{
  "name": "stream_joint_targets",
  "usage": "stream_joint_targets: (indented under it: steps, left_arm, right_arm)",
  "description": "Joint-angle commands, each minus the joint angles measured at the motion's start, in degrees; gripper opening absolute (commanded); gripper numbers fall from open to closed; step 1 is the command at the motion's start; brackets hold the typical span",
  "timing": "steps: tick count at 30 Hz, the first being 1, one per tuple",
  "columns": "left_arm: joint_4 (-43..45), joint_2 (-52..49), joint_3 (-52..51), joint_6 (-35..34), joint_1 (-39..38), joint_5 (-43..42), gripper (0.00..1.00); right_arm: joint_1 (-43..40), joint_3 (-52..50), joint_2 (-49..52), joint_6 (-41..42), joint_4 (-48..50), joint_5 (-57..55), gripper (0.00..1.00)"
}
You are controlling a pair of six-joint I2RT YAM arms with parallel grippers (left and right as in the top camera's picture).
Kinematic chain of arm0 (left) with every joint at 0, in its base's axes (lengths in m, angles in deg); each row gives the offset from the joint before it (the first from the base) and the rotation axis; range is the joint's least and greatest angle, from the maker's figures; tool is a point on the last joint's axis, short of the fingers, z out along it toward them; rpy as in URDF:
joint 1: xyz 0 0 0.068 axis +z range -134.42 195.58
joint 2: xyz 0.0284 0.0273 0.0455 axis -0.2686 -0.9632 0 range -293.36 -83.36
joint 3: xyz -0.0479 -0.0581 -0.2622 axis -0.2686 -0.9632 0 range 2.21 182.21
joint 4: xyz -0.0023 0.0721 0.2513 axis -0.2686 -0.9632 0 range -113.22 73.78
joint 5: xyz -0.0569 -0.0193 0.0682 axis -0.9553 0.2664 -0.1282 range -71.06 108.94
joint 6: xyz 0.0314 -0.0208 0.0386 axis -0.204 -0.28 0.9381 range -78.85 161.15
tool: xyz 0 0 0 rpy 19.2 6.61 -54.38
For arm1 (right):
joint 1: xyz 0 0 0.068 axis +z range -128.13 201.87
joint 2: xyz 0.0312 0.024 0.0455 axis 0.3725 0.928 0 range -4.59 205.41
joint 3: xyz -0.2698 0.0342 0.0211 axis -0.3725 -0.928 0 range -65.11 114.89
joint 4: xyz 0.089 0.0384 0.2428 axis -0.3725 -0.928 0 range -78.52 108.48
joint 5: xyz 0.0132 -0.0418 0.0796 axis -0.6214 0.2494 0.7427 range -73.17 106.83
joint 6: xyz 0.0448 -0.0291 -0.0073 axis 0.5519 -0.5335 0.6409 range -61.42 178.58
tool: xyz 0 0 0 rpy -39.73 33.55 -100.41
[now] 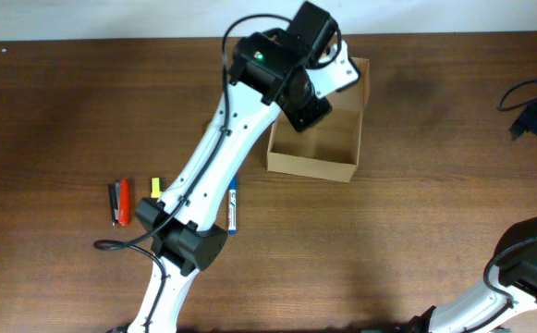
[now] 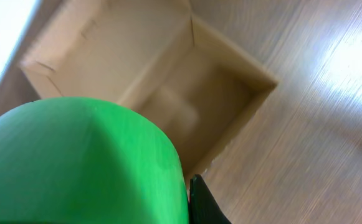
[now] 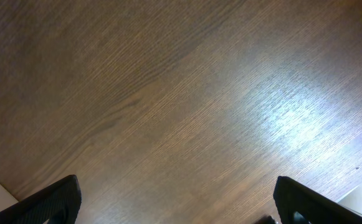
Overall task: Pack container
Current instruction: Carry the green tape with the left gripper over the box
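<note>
The container (image 1: 316,141), an open brown cardboard box, stands at the back middle of the table with its flap lid folded back. It looks empty inside (image 2: 187,106). My left arm (image 1: 277,65) reaches over its far left corner. My left gripper (image 2: 137,208) is shut on a bright green rounded thing (image 2: 81,162) that fills the lower left of the left wrist view, just above the box's opening. One black finger (image 2: 204,204) presses against its side; the other is hidden. My right gripper (image 3: 177,202) stands open over bare wood.
A red and black marker pair (image 1: 120,202), a yellow marker (image 1: 154,187) and a blue pen (image 1: 234,205) lie left of the box, near my left arm's base. Black cables and a dark device (image 1: 536,116) sit at the right edge. My right arm (image 1: 527,268) is at the bottom right.
</note>
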Motion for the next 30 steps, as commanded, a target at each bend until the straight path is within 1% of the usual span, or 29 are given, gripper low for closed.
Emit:
stream_joint_targets:
  steps: [1,4,6,23,30]
  left_arm:
    - [0.7,-0.4,-4.9,2.9,-0.2,2.5,0.01]
    - [2.9,-1.3,-9.9,2.9,-0.2,2.4,0.02]
    - [3.4,-2.1,-11.0,2.9,-0.3,2.4,0.01]
    - [5.1,-9.4,-11.0,4.4,-1.9,0.9,0.01]
    - [6.0,-10.6,-11.0,5.0,-2.5,1.0,0.02]
  right_arm:
    - [0.1,-0.2,0.0,-0.3,-0.4,0.2,0.99]
    - [0.1,-0.2,0.0,-0.3,-0.4,1.1,0.99]
    - [0.1,-0.2,0.0,-0.3,-0.4,2.1,0.99]
    - [0.1,-0.2,0.0,-0.3,-0.3,3.1,0.99]
    - [0.1,-0.2,0.0,-0.3,-0.3,3.1,0.99]
